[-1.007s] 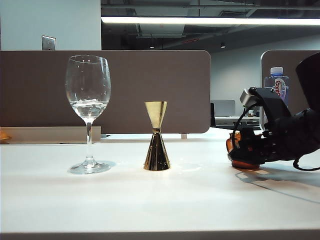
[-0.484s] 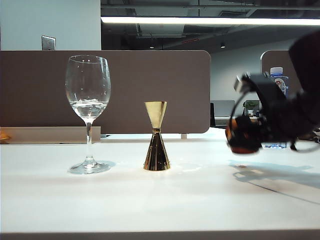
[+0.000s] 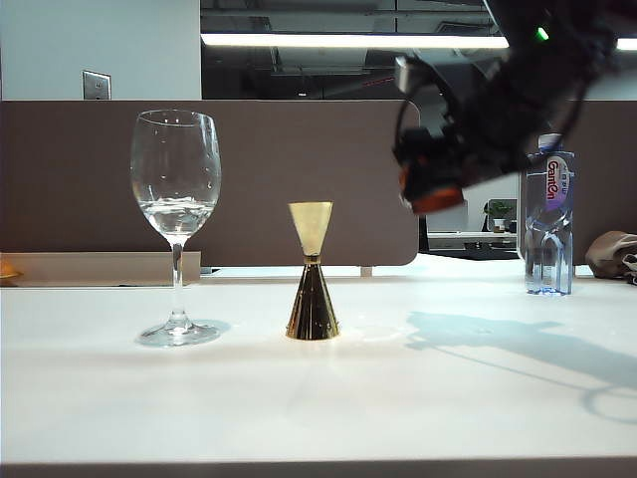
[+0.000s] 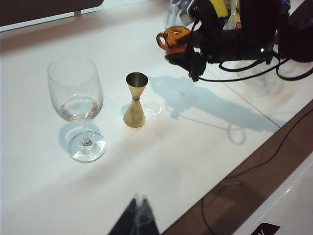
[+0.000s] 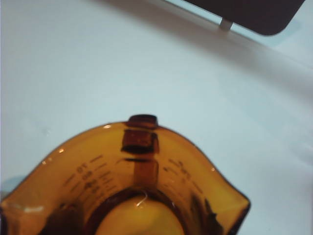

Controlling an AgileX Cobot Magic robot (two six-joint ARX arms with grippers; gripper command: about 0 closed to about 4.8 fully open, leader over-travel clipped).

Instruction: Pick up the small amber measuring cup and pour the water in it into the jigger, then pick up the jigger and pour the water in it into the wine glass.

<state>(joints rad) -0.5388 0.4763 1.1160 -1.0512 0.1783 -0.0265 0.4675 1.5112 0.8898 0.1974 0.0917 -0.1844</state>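
Exterior view: the right hand carries the small amber measuring cup clamped in its jaws, raised above the surface, up and to the right of the jigger. The jigger stands upright beside the wine glass. A bottle behind reads "Ganten", partly legible.

Left wrist view: the cup is clear of the jigger; the left hand is barely visible, its jaw state unreadable.

Right wrist view: graduation marks inside the cup are partly legible.
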